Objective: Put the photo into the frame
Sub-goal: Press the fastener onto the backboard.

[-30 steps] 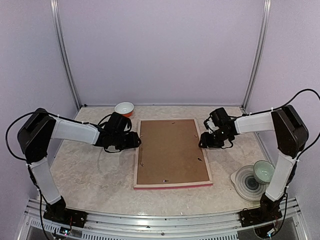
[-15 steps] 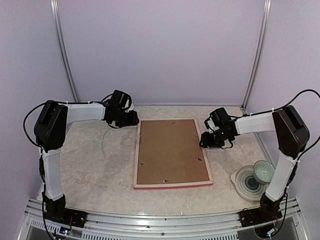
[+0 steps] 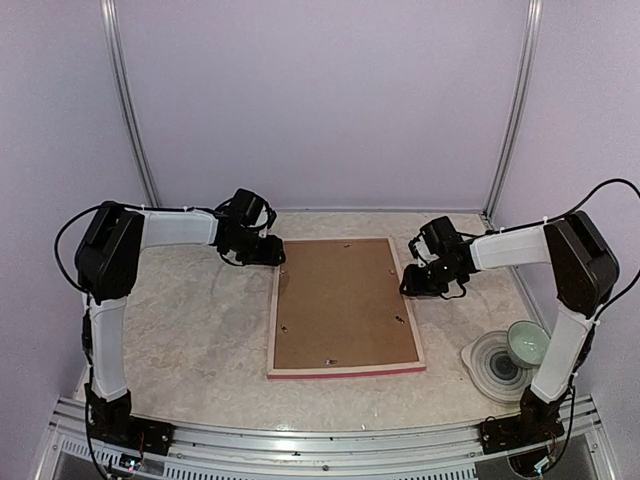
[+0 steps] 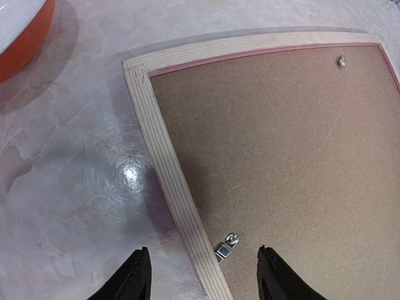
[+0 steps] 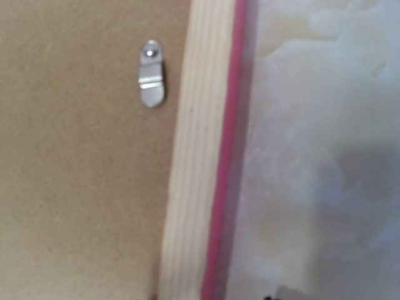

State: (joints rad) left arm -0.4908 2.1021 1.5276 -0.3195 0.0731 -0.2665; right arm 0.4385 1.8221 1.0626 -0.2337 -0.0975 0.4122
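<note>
The frame (image 3: pixel 273 322) lies face down in the middle of the table, pale wood back up, with a pink edge showing along the near side. A plain brown backing board (image 3: pixel 345 298) fills it. The photo is hidden. My left gripper (image 3: pixel 272 258) is open over the frame's far-left rail (image 4: pixel 167 178). Its fingers (image 4: pixel 136 275) straddle the rail beside a small metal clip (image 4: pixel 227 244). My right gripper (image 3: pixel 412 285) hovers low at the frame's right rail (image 5: pixel 194 175), near another clip (image 5: pixel 152 81). Its fingers do not show in the right wrist view.
An orange and white bowl (image 4: pixel 19 31) sits beyond the frame's far-left corner, behind my left wrist. A green bowl (image 3: pixel 527 342) on a grey ringed plate (image 3: pixel 492 368) stands at the near right. Walls close in the back and sides.
My left arm swung from the frame's left side up to its far-left corner and now covers the bowl in the top view. The right arm and the frame stayed put.
</note>
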